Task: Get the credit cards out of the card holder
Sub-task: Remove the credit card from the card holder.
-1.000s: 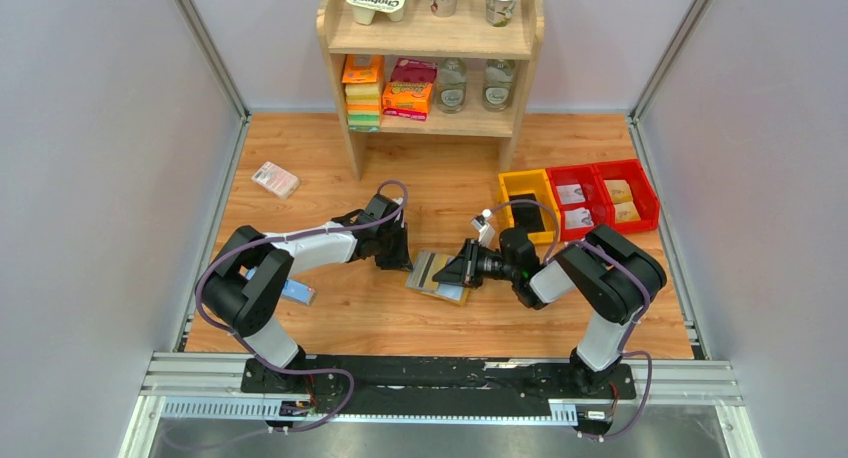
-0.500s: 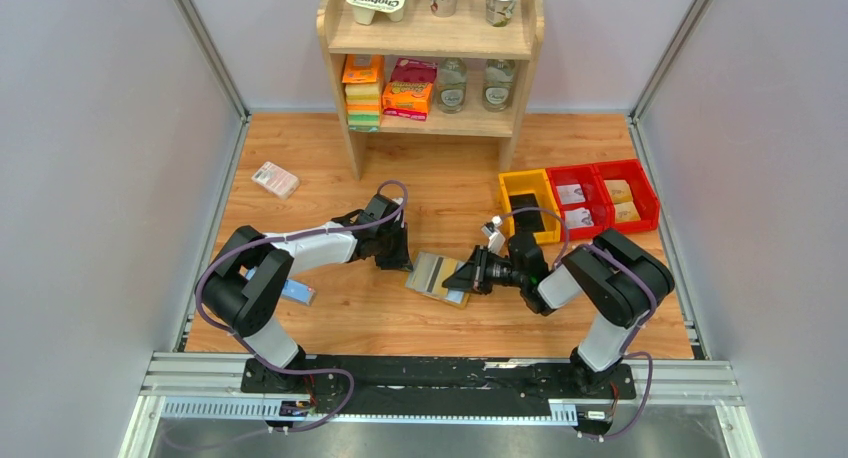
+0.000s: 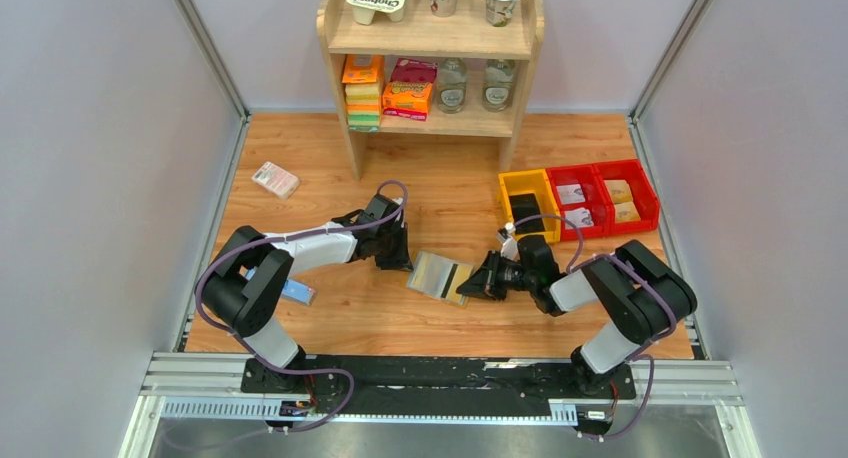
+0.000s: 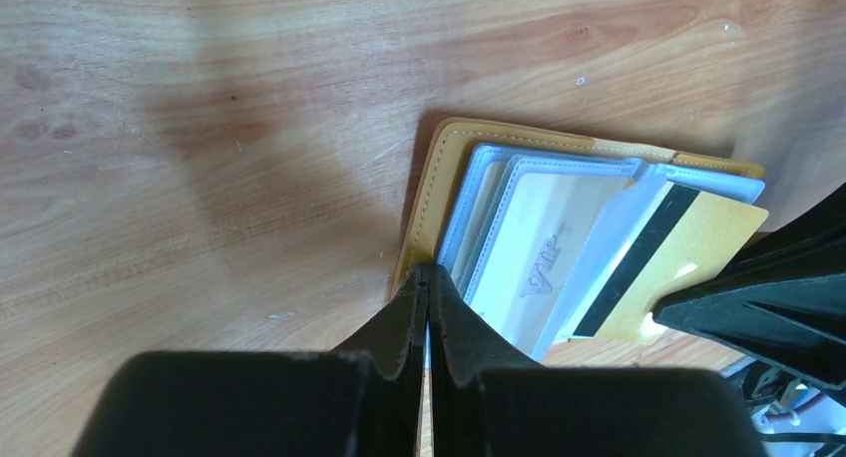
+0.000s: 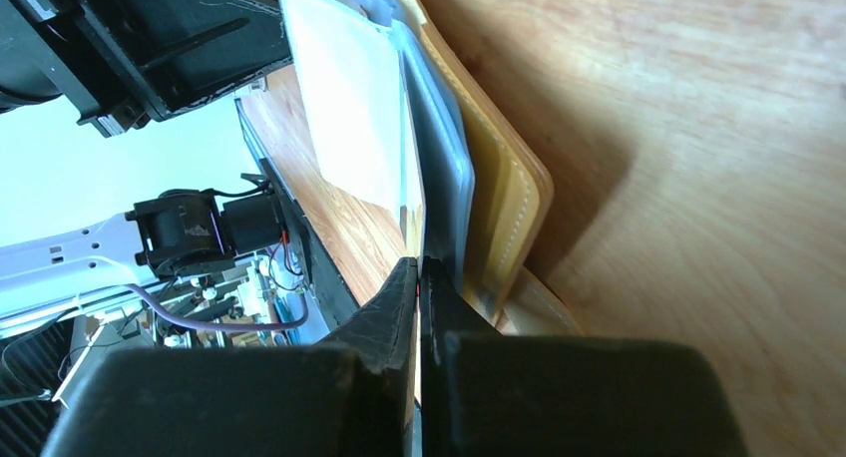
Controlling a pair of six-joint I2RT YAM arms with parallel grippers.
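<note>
Open tan card holder (image 3: 437, 272) lying flat on a wooden table (image 3: 330, 158), with a robot gripper at each side.
The card holder sits near the table's middle, slightly toward the near edge, grey-blue sleeves facing up. A gold card (image 4: 698, 242) with a black stripe juts from its side nearest the table's right edge. The right gripper (image 5: 419, 272) is pinched narrow on that card. The left gripper (image 4: 429, 282), fingers pressed together, has its tips on the card holder's opposite edge.
</note>
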